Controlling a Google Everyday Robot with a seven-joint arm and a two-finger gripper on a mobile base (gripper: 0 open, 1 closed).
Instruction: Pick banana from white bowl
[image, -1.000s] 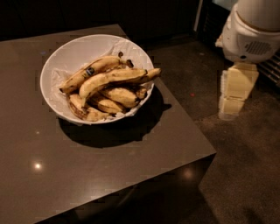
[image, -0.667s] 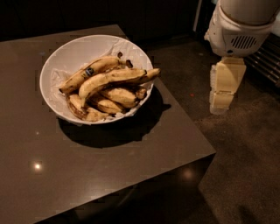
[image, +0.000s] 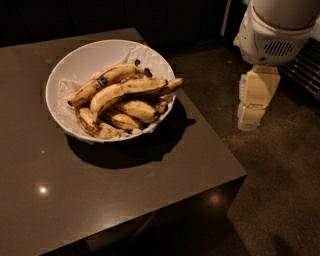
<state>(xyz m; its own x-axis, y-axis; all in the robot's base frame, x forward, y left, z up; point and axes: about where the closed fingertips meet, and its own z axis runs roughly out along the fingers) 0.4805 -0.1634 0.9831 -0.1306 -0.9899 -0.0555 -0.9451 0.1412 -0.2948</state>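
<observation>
The white bowl (image: 71, 58) stands on the far part of a dark table, lined with crumpled white paper. The banana (image: 131, 88), long, curved and yellow with brown bruising, lies on top across the bowl, its right tip just inside the rim. A banana with a dark sticker (image: 102, 81) lies just behind it. Shorter brown-spotted bananas (image: 136, 110) lie under it. My gripper (image: 252, 102) hangs from the white arm at the right, beyond the table's right edge and over the floor, well apart from the bowl.
The dark brown table (image: 115, 190) has its right edge and near corner (image: 244, 175) to the left of the gripper. Dark speckled floor (image: 285, 190) lies to the right. A dark grille-like thing (image: 305, 70) stands at the far right.
The arm and gripper have moved left, towards the table's right edge. The bowl and bananas have not moved.
</observation>
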